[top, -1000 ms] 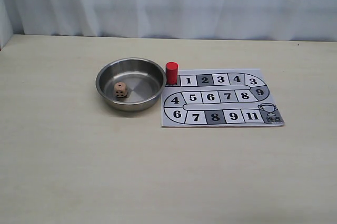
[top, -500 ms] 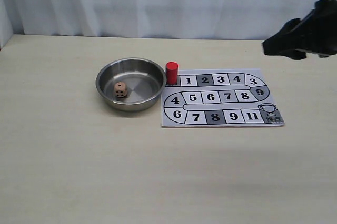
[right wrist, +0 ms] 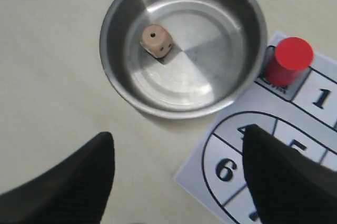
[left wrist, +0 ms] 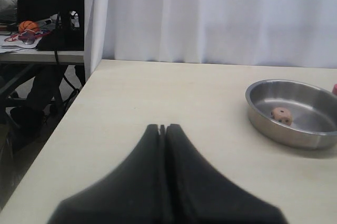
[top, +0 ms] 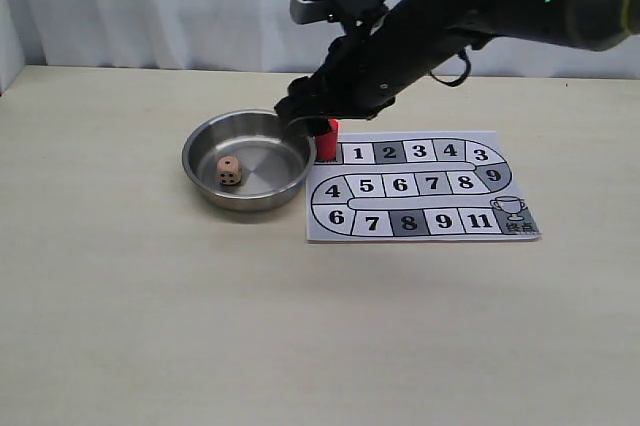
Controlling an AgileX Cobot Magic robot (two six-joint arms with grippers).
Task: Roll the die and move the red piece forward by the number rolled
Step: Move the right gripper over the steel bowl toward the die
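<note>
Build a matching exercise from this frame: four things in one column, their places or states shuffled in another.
Things:
1. die
2. red piece
3. left tool
4. right tool

Places or states:
A. open
B. on the board, beside square 1
C. shut
D. in the bowl

Pairs: 1-D, 2-B, 3-C, 4-A
</note>
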